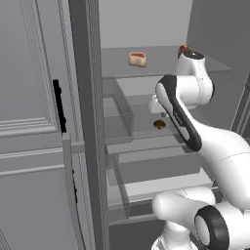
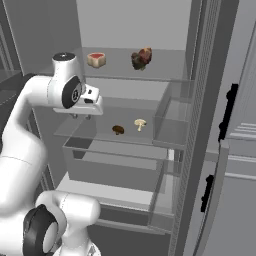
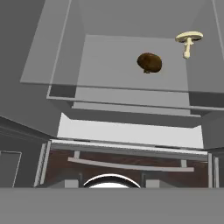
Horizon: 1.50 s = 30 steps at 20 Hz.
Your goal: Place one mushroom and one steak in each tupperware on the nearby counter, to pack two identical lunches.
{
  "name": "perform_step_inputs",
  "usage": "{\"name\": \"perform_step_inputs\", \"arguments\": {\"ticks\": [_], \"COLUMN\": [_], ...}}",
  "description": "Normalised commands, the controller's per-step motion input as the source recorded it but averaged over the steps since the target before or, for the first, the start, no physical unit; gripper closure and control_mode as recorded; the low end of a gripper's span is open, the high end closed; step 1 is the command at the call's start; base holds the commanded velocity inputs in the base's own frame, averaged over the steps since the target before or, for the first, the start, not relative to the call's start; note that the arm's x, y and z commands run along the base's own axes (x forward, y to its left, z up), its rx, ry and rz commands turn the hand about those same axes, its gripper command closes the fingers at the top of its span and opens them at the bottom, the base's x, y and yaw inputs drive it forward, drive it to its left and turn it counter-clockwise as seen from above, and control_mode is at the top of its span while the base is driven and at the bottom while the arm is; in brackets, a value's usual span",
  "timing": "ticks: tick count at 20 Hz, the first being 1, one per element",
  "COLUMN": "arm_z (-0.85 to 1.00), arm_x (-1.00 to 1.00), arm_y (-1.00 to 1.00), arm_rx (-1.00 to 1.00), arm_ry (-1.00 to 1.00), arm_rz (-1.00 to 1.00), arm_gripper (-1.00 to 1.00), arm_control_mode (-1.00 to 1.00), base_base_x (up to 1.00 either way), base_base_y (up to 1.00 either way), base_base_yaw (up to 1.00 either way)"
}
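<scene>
brown mushroom [image 3: 149, 62], cream mushroom [image 3: 188, 40]

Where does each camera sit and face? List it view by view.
Left base view: behind the arm, leftward, facing the open fridge; arm rises lower right.
Right base view: behind its right, same fridge; arm and claw at left.
Hand view: on the hand, looking at the shelf with the brown mushroom.
Shared: both base views show the pale steak.

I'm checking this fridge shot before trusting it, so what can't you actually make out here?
- Gripper: right base view, jaws too small to tell open or shut.
- Pale mushroom: left base view, hidden behind the arm.
- Dark steak: left base view, mostly hidden behind the arm.
- Brown mushroom: hand view, stem hidden beneath the cap.
</scene>
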Motion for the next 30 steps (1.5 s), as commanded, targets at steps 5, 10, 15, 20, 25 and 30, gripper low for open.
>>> {"name": "perform_step_inputs", "arguments": {"ticks": [5, 10, 15, 20, 25, 30], "arm_z": [-0.06, -0.12, -0.79, -0.83, -0.19, -0.02], "arm_x": [-0.02, -0.07, 0.01, 0.02, 0.12, 0.14], "arm_y": [0.0, 0.0, -0.06, -0.23, -0.12, -0.14], "arm_rx": [0.0, -0.01, -0.03, -0.06, 0.0, 0.0], "arm_ry": [-0.1, -0.1, -0.21, -0.19, -0.02, 0.07], "arm_rz": [0.0, -0.02, -0.09, -0.16, -0.07, -0.02], "arm_gripper": [-1.0, -1.0, -1.0, -1.0, -1.0, -1.0], "arm_control_mode": [-1.0, -1.0, -1.0, -1.0, -1.0, -1.0], "base_base_x": [0.0, 0.0, 0.0, 0.0, 0.0, 0.0], "base_base_y": [0.0, 0.0, 0.0, 0.0, 0.0, 0.0], "base_base_yaw": [0.0, 0.0, 0.0, 0.0, 0.0, 0.0]}}
